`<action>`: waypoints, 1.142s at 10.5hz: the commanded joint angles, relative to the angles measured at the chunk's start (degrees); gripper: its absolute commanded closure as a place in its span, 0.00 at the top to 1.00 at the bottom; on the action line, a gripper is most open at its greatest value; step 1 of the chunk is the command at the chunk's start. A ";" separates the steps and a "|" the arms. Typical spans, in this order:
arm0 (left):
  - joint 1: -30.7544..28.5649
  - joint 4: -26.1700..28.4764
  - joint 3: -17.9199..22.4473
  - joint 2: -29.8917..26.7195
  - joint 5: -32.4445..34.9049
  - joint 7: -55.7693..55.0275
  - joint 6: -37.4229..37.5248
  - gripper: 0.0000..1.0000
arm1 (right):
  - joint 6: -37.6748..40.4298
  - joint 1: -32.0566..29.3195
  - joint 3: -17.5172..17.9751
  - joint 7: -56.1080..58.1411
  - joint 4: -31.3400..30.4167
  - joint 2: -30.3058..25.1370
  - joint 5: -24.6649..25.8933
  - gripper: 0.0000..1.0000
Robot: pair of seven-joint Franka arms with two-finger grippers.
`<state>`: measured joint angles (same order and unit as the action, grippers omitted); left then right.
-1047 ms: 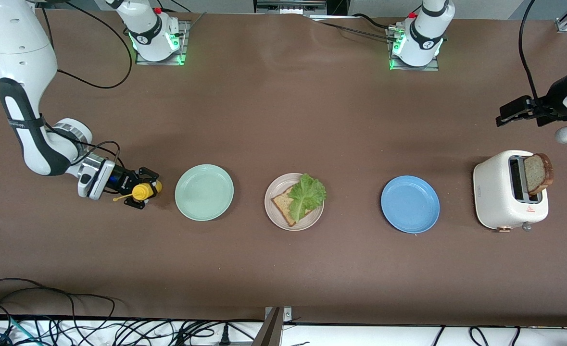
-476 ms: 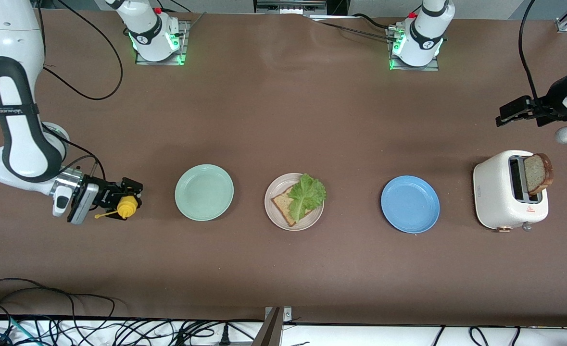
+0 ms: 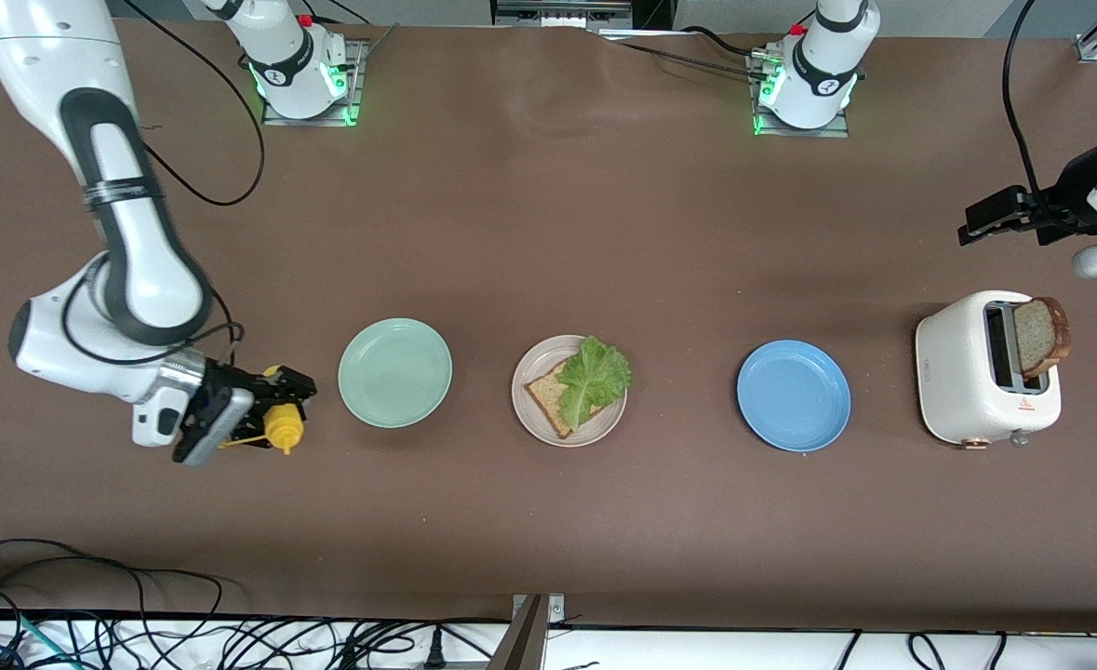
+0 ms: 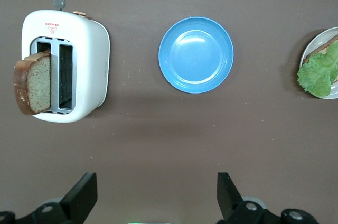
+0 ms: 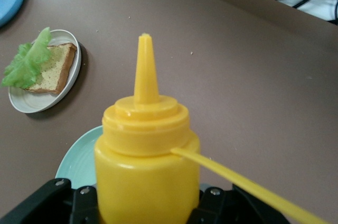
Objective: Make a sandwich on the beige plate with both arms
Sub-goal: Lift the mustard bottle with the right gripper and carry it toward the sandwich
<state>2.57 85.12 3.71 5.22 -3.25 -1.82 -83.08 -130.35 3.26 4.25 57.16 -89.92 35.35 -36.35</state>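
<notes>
The beige plate [image 3: 522, 409] holds one bread slice [image 3: 544, 397] with a green lettuce leaf [image 3: 595, 375] lying on it. Another bread slice [image 3: 1039, 335] stands up out of the white toaster [image 3: 962, 372]. My right gripper [image 3: 278, 411] is shut on a yellow squeeze bottle [image 3: 284, 426], over the table beside the mint green plate [image 3: 394, 372]. In the right wrist view the bottle [image 5: 145, 171] fills the middle, with the beige plate [image 5: 31, 102] off past it. My left gripper [image 3: 981, 219] hangs open and waits over the table by the toaster; its fingers [image 4: 84, 195] hold nothing.
A blue plate [image 3: 794, 395] lies between the beige plate and the toaster, at the left arm's end. Loose cables [image 3: 139, 633] run along the table's edge nearest the camera.
The right arm has swung round with the yellow bottle, first away from the mint green plate, then back beside it and lower in the front view. The left arm has not moved.
</notes>
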 commanded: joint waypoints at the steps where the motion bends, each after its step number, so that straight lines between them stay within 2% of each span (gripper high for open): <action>1: -0.55 -0.74 -0.10 0.67 -1.93 1.12 -0.06 1.00 | -0.69 4.81 -0.56 -12.55 7.29 4.02 12.73 0.00; 3: -0.64 -0.74 -0.10 0.67 -1.06 1.12 -0.06 1.00 | -0.70 7.53 -0.47 -20.04 9.50 5.25 20.93 0.00; 5: -1.16 -0.74 -0.02 0.67 -0.97 1.20 0.11 1.00 | -0.78 11.57 -1.95 -23.14 9.77 5.61 25.34 0.00; 7: -1.34 -0.74 0.16 0.76 -0.61 1.20 0.02 1.00 | -0.52 17.71 -8.25 -23.77 11.61 6.66 26.15 0.00; 8: -2.91 -0.74 0.16 1.20 -0.70 1.20 -0.06 1.00 | -0.43 20.27 -9.42 -24.11 12.31 7.53 26.41 0.00; 9: -3.88 -0.74 0.16 1.55 -0.79 1.99 -0.06 1.00 | -0.17 23.86 -12.22 -24.38 13.27 8.24 28.16 0.00; 10: -4.24 -0.83 0.16 2.16 -0.79 3.56 -0.15 1.00 | 0.27 28.59 -17.12 -24.29 14.50 9.55 29.31 0.00; 12: -6.34 -0.83 0.16 2.69 -0.96 4.54 -0.76 1.00 | 2.02 36.43 -24.51 -24.29 15.74 12.10 29.40 0.00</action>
<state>-2.14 85.12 4.08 6.99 -3.72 0.67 -83.29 -130.80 34.20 -14.41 33.93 -78.05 44.20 -8.16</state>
